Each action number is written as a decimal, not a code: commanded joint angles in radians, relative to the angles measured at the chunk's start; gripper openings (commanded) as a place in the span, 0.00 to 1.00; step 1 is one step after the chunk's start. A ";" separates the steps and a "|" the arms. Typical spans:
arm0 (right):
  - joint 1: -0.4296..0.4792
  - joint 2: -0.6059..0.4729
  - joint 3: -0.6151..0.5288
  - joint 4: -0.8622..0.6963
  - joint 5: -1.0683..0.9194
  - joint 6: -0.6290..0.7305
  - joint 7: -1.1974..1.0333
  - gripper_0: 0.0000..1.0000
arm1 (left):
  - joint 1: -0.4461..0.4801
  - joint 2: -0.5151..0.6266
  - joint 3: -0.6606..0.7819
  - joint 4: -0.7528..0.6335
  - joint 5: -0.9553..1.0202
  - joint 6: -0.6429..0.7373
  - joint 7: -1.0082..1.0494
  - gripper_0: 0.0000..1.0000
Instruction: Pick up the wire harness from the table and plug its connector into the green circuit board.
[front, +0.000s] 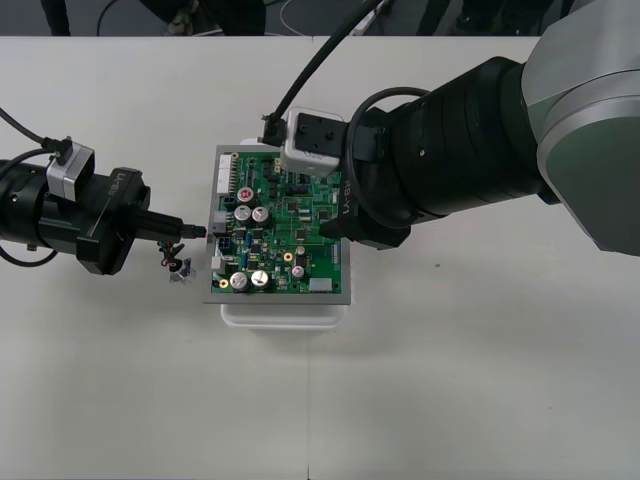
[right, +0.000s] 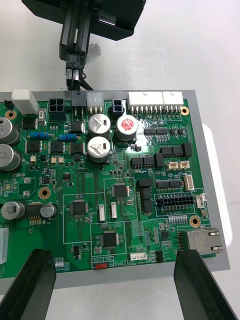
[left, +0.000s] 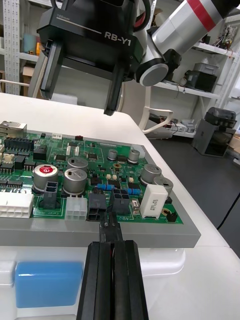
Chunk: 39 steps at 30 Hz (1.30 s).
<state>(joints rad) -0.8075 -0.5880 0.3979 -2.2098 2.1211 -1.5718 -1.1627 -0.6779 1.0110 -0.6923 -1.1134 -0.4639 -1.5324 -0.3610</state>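
The green circuit board (front: 295, 255) lies on its white base (front: 285, 313) at the table's middle. My left gripper (front: 193, 231) reaches in from the left, shut on the harness's black plug (left: 107, 226). The plug's tip meets a black header (left: 96, 204) on the board's left edge; I cannot tell how deep it sits. The harness wires and metal socket (front: 176, 265) hang just below those fingers. My right gripper (front: 340, 215) hovers above the board's right half, open, its fingers (right: 35, 282) wide apart over the right edge. The left gripper (right: 76, 60) shows beyond the board's left edge.
A grey plate (right: 200, 125) frames the board, and a white connector block (right: 155, 98) runs along the same edge as the header. In the left wrist view the other gripper (left: 82, 55) hangs open over the board's far side. Bare table (front: 480, 380) surrounds the base.
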 joint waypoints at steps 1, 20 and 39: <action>-0.001 -0.029 0.005 -0.004 0.016 0.001 0.035 0.69 | -0.032 -0.022 -0.006 -0.019 -0.002 -0.038 -0.098 0.00; -0.001 -0.035 0.005 -0.004 0.005 0.001 0.037 0.69 | -0.034 -0.026 -0.006 -0.019 0.005 -0.038 -0.102 0.00; 0.001 -0.010 0.007 0.007 0.010 0.001 0.035 0.69 | -0.046 -0.026 -0.006 0.001 -0.005 -0.038 -0.144 0.00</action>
<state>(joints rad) -0.8075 -0.5937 0.3979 -2.2090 2.1278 -1.5718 -1.1626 -0.6787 0.9960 -0.6923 -1.1127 -0.4648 -1.5324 -0.4520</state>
